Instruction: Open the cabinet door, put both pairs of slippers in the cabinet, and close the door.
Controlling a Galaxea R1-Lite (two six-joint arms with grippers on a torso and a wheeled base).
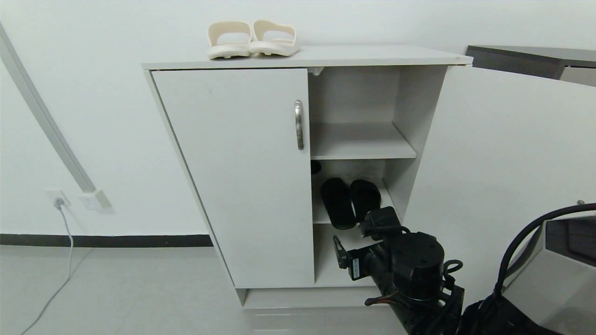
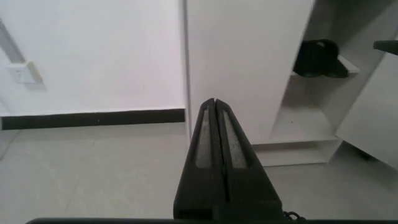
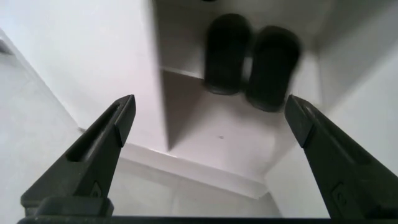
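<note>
The white cabinet (image 1: 233, 177) has its left door shut and its right door (image 1: 512, 153) swung wide open. A cream pair of slippers (image 1: 252, 39) lies on the cabinet top. A black pair of slippers (image 1: 349, 202) rests side by side on the middle shelf, also seen as black slippers (image 3: 249, 59) and black slippers (image 2: 320, 59). My right gripper (image 1: 356, 235) hangs open just in front of and below that shelf; in the right wrist view the right gripper (image 3: 210, 106) holds nothing. My left gripper (image 2: 214, 102) is shut and empty, low over the floor, facing the shut left door.
A metal handle (image 1: 299, 124) runs down the shut door's right edge. The upper shelf (image 1: 361, 142) and bottom compartment (image 1: 326, 270) are bare. A wall socket with a cable (image 1: 58, 202) sits left. A grey desk (image 1: 535, 60) stands behind the open door.
</note>
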